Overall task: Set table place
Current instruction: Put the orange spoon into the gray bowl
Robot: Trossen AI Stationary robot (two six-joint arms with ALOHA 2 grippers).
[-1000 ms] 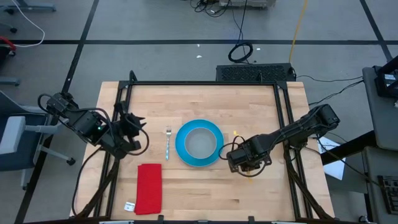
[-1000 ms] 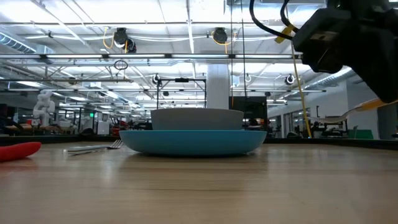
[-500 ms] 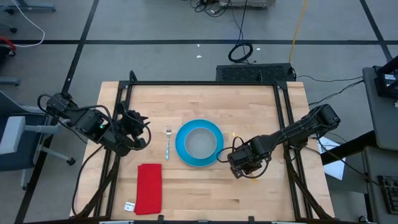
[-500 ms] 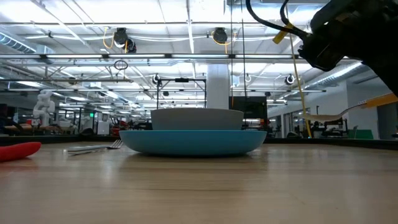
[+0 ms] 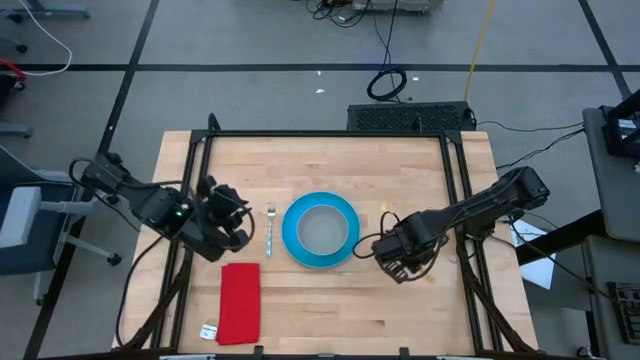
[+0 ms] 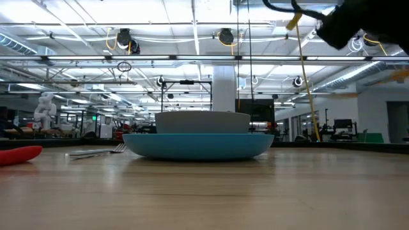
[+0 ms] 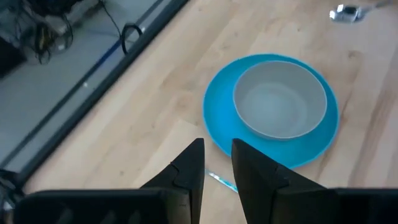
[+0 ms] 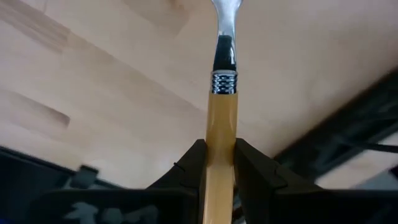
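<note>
The blue plate [image 5: 320, 232] lies mid-table with the grey bowl [image 5: 322, 228] standing in it. The silver fork [image 5: 270, 228] lies flat on the wood just left of the plate. My right gripper [image 5: 402, 252], right of the plate, is shut on the orange-handled spoon [image 8: 222, 93]. The spoon's metal bowl [image 7: 345, 12] shows beyond the plate in the left wrist view. My left gripper [image 7: 217, 163] hovers left of the fork, its fingers a narrow gap apart with nothing between them. My right gripper pinches the spoon's orange handle [image 8: 221, 134] between its two fingers, a little behind the ribbed metal collar. The fingers come steeply from above. The spoon is lifted clear of the table, its metal end sticking out past the fingertips toward the plate.
A folded red cloth [image 5: 240, 303] lies near the front left, with a small white tag [image 5: 208, 332] beside it. Black frame rails [image 5: 330, 135] run along the table's edges. Bare wood lies right of the plate, under the right arm.
My right gripper has risen with the spoon and rolled about its wrist; the spoon hangs higher above the table than before. My left gripper has moved toward the fork and the near edge, rolling as it went.
</note>
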